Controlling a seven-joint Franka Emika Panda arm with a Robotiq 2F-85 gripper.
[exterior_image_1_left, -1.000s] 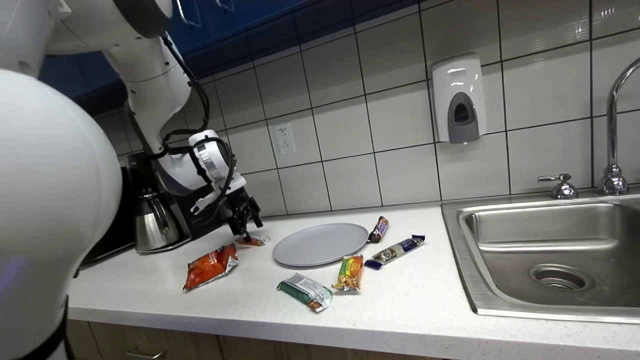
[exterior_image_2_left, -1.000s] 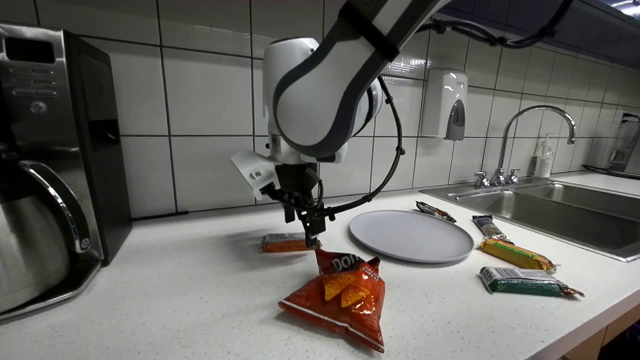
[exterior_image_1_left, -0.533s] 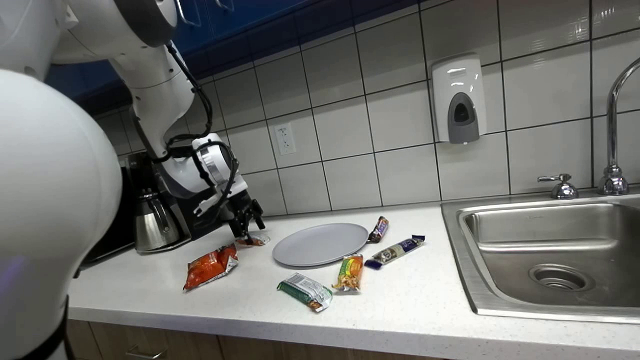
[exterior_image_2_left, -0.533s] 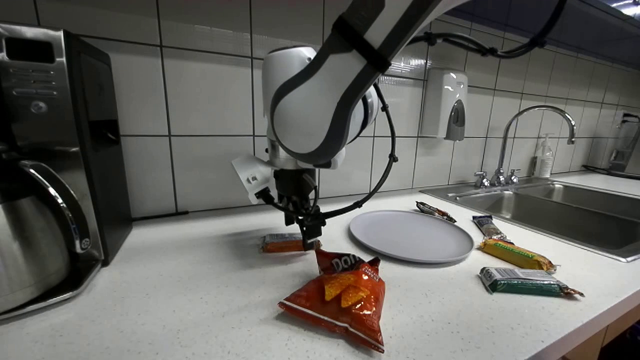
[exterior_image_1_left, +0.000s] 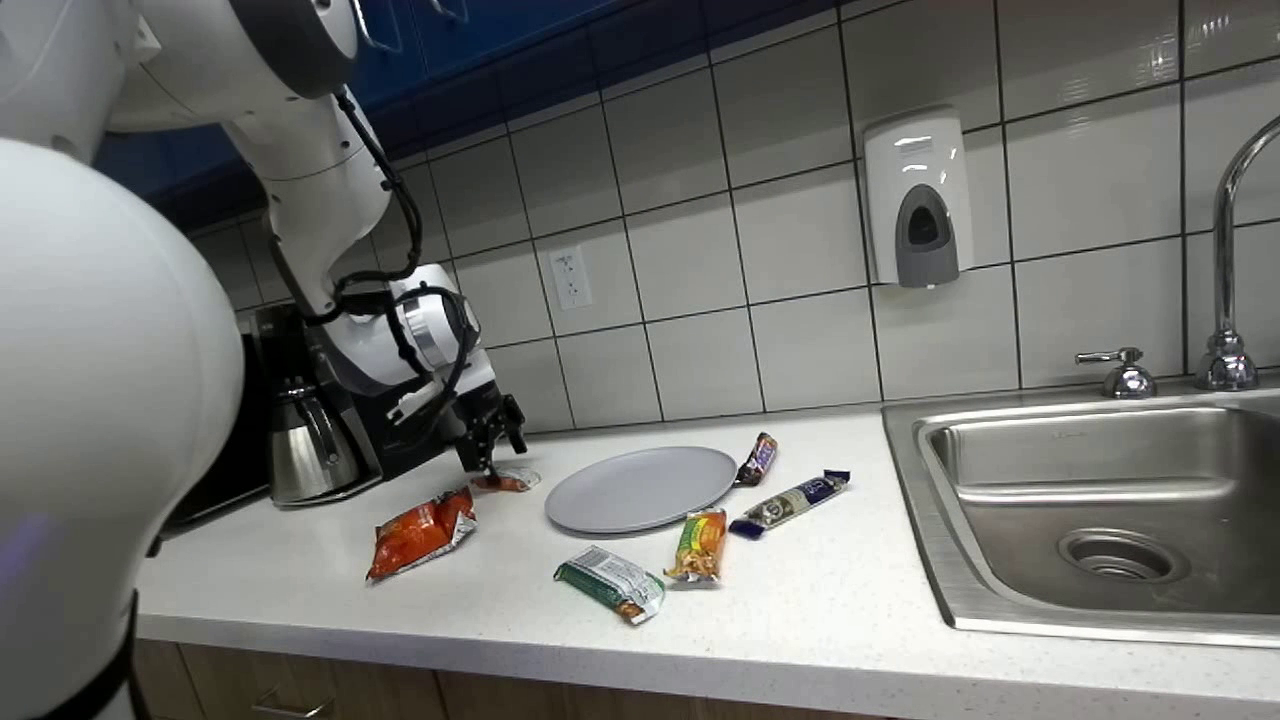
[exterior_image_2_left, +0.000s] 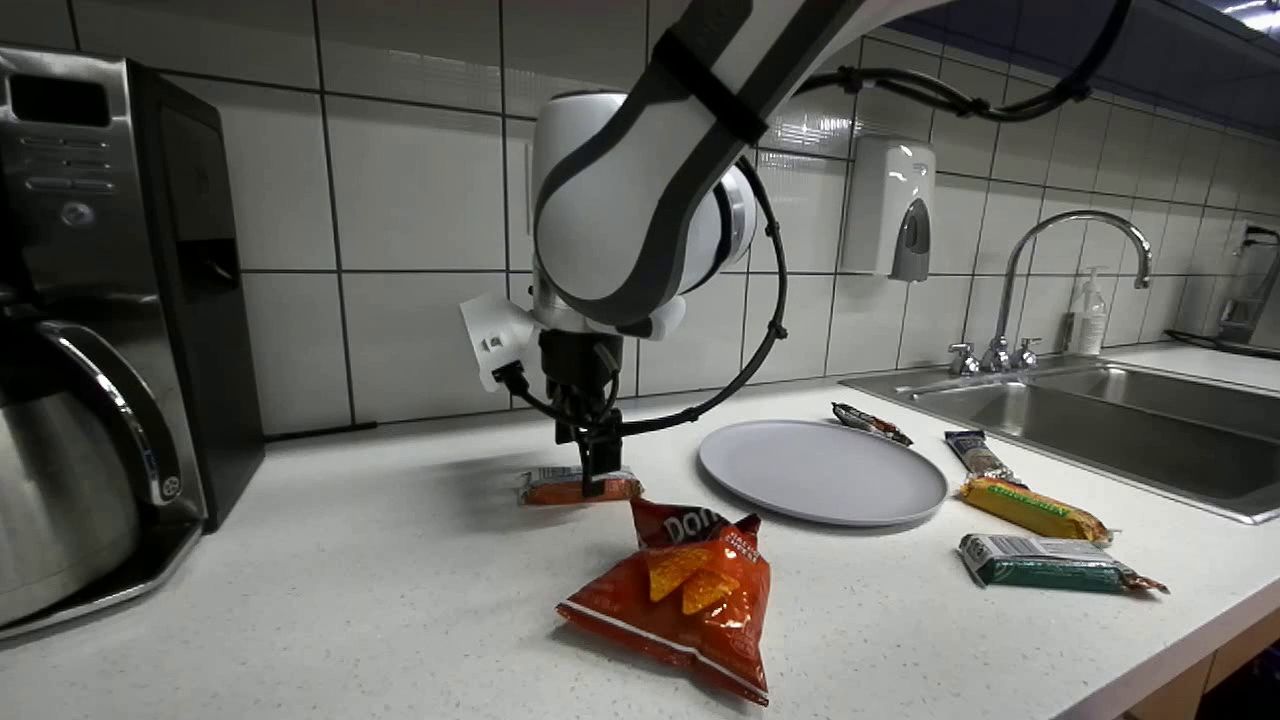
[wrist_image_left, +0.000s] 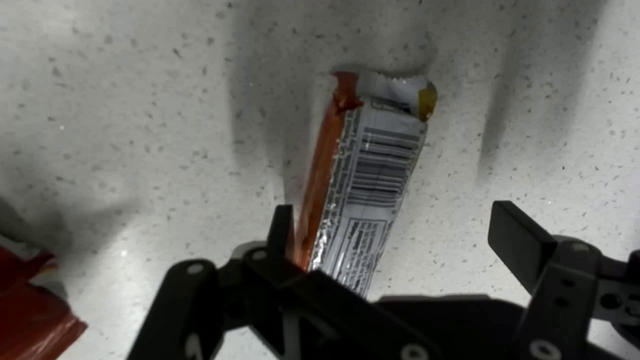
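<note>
Tool (wrist_image_left: 393, 216) hangs over a speckled counter (exterior_image_2_left: 400, 600) near wall tiles (exterior_image_2_left: 420, 180).

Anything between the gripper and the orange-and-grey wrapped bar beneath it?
Nothing visible. In the wrist view the bar lies below the open gripper, nearer one finger; whether they touch I can't tell. The red chip bag lies off to one side, not between them.

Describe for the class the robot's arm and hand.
The arm is white and rounded, with dark grey bands and a black strap. A black cable loops alongside. A white box juts out above the black hand, which has two blocky fingers and round screws.
</note>
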